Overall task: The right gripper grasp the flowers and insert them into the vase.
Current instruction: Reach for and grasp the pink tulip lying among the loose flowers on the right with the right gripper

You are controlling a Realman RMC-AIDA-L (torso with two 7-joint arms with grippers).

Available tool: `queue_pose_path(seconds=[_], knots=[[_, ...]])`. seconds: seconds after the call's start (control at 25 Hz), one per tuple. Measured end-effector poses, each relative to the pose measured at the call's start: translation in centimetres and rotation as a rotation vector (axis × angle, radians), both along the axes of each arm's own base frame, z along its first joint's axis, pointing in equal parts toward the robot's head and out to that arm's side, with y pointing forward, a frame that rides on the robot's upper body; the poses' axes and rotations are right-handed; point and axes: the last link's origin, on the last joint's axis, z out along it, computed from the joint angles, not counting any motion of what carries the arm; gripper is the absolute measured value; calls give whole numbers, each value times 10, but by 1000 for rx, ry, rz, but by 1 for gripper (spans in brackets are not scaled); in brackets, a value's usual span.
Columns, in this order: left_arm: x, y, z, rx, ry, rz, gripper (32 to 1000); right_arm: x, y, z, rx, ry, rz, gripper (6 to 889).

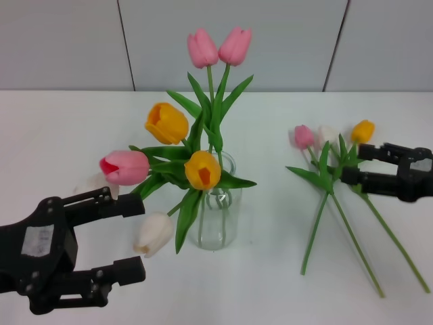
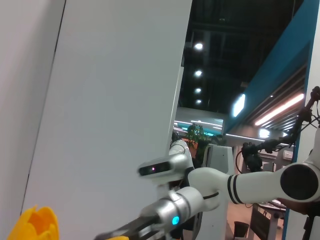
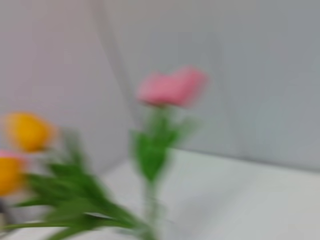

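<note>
The clear glass vase (image 1: 218,220) stands mid-table and holds several tulips: two pink ones up high (image 1: 219,46), two orange, one pink-red and one white drooping low. Three loose flowers (image 1: 329,135) lie on the table at the right, pink, white and orange, their stems running toward the front edge. My right gripper (image 1: 352,164) is still high above the table, open, with the stems not yet between its jaws. The right wrist view shows the vase's pink tulips (image 3: 172,87) and green leaves. My left gripper (image 1: 139,238) is open at the front left, beside the white tulip.
A white wall with panel seams rises behind the table. The drooping white tulip (image 1: 154,233) and the pink-red one (image 1: 125,167) hang out to the vase's left, near the left gripper's fingers. In the left wrist view an orange tulip (image 2: 34,225) and the right arm's blue-lit wrist (image 2: 175,219) show.
</note>
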Motion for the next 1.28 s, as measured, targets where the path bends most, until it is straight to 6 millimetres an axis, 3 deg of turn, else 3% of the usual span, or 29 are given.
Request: queue_pose_path(seconds=[0.2,0.4,0.84,1.08,1.28], knots=[[0,0,0,1,-1,0,835,24,25,-8,-37,-122,-284,739],[0,0,0,1,-2,0,835,35,41,-22,-65,-238,-406,724],[1,1,-1,4,-6,-2,834,44,65,-52,-23,-378,-493,690],[3,3,-2,2,-6,-10,835,40,67,-75,-12,-423,-489,671],[4,3,-2,2,-5,-13,835,37,66,-88,-29,-449,-480,581]])
